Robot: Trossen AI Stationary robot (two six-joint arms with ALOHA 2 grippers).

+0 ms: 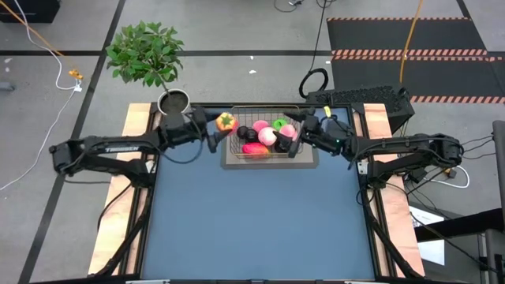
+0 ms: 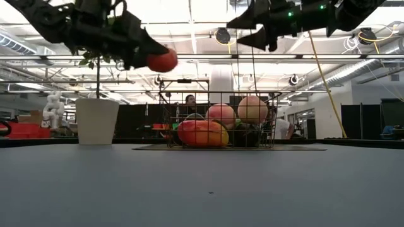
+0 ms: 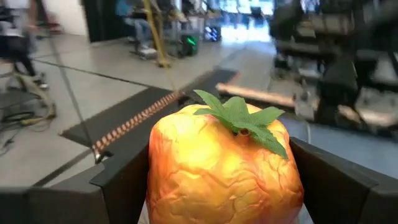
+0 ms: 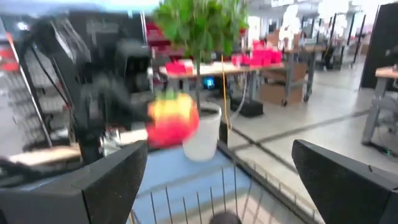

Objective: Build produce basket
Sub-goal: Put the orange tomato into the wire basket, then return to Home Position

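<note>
I had the orange-red fruit with the green top (image 1: 226, 121) clamped between the fingers of my left claw (image 1: 217, 126), and I judged the step was to bring it over the basket (image 1: 233, 154) and let it go there. To do this well, I thought I should carry it further toward the middle of the high view, until it was clearly past the near wire rim, then lower it before opening, so it would not bounce on the peaches (image 1: 267, 136) or roll out. In the high view the fruit was just beside the basket's left edge, a little above centre of the frame. In the low view it hung in the upper left, higher than the rim.

My left arm (image 1: 110, 148) reached in from the left side of the bench (image 1: 260, 221), nearly level. My right claw (image 1: 296, 136) was over the right part of the basket with its fingers apart and nothing between them. The potted plant (image 1: 147, 54) stood at the upper left, behind my left arm.
</note>
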